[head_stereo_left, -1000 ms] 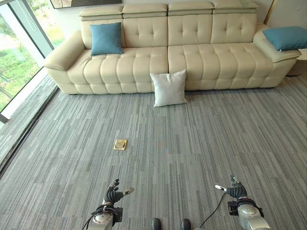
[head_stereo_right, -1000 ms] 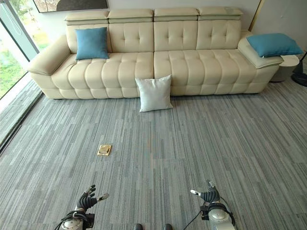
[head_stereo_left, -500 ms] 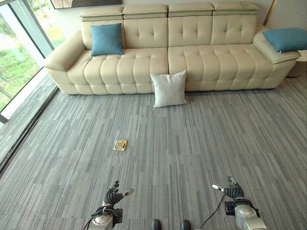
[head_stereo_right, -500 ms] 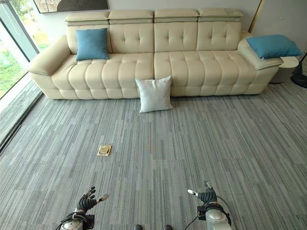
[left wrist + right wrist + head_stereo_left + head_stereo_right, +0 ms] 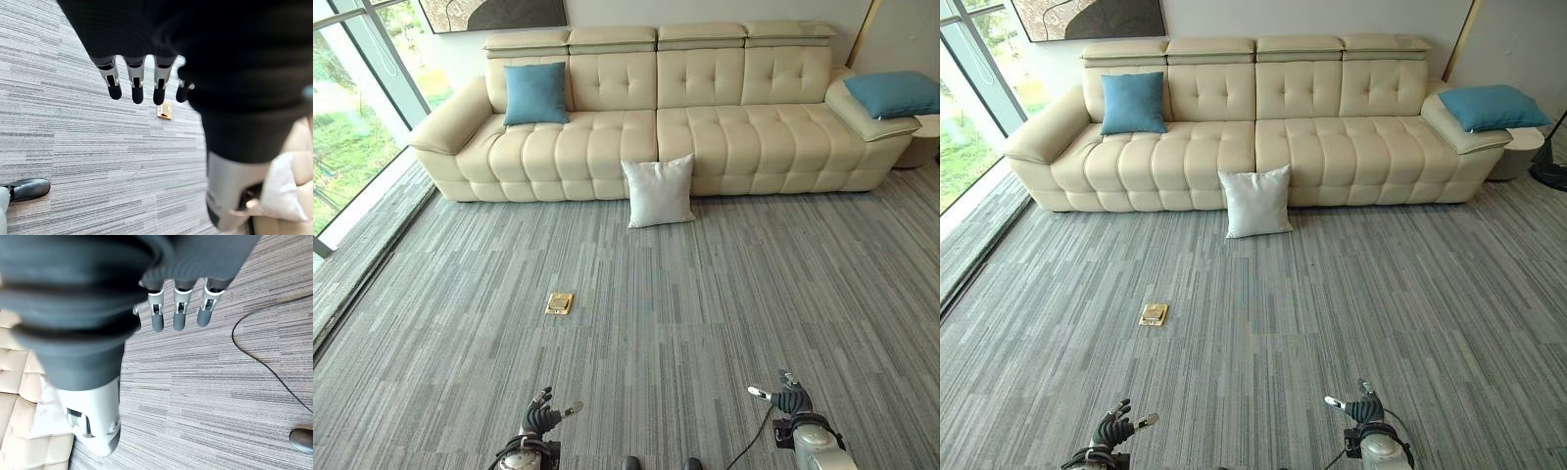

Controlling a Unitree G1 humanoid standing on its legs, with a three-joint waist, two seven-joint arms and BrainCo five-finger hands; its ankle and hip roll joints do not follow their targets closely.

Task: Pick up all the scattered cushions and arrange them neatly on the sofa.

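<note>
A white cushion (image 5: 658, 191) stands on the grey carpet, leaning against the front of the cream sofa (image 5: 734, 137) near its middle. One blue cushion (image 5: 535, 93) rests upright against the sofa's left backrest. Another blue cushion (image 5: 895, 93) lies on the right armrest. Both hands hang low and far from the cushions: my left hand (image 5: 540, 419) and my right hand (image 5: 790, 399) are open and hold nothing. Their fingers (image 5: 137, 83) (image 5: 178, 313) slant down toward the carpet. The white cushion (image 5: 286, 188) also shows past the left thumb.
A small brass floor socket (image 5: 559, 303) is set in the carpet between me and the sofa. A tall window (image 5: 352, 117) runs along the left. A round side table (image 5: 1518, 147) and a lamp base (image 5: 1552, 171) stand right of the sofa.
The whole picture has shifted down, so the camera moved; more of the wall above the sofa shows. Both hands sit lower in view, still open and empty.
</note>
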